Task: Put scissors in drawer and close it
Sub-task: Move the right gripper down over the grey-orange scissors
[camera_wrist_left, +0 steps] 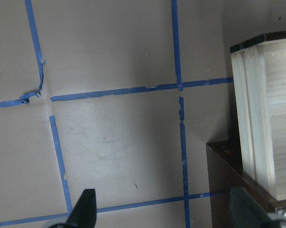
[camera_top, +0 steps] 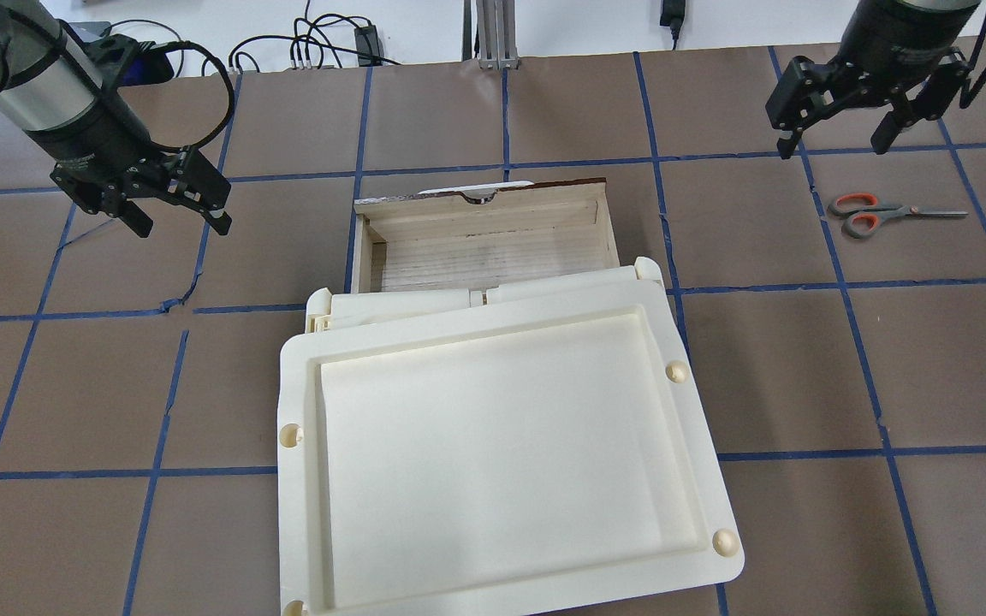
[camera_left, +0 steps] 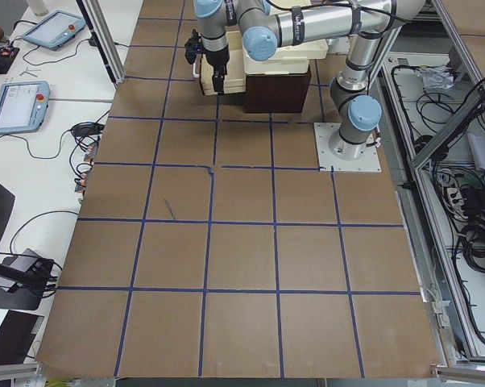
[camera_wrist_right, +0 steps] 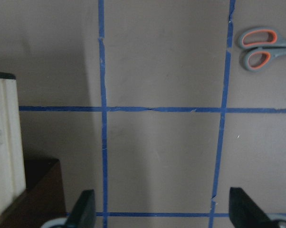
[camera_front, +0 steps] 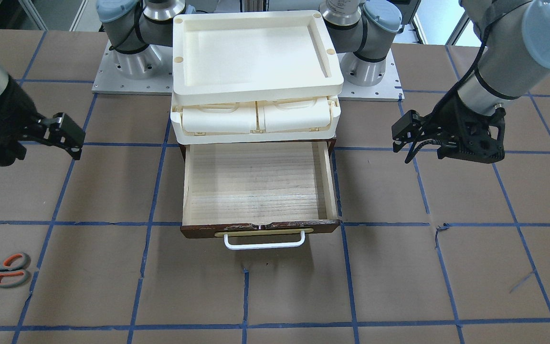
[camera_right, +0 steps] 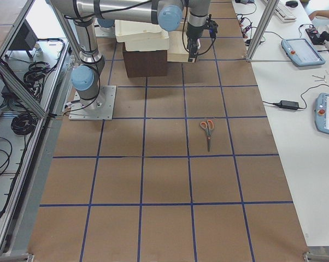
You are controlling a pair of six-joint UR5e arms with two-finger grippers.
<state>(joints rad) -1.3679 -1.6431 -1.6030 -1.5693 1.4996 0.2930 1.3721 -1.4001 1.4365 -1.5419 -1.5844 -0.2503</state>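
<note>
The scissors, with grey blades and orange-lined loops, lie flat on the brown table on my right side. They also show in the front view and the right wrist view. The drawer is pulled out and empty, its dark front and white loop handle facing away from me. My right gripper is open and empty above the table, just beyond the scissors. My left gripper is open and empty, left of the drawer. Each wrist view shows two spread fingertips.
A cream plastic tray unit sits on top of the dark brown cabinet that holds the drawer. Blue tape lines grid the brown table cover. The robot bases stand behind the tray unit.
</note>
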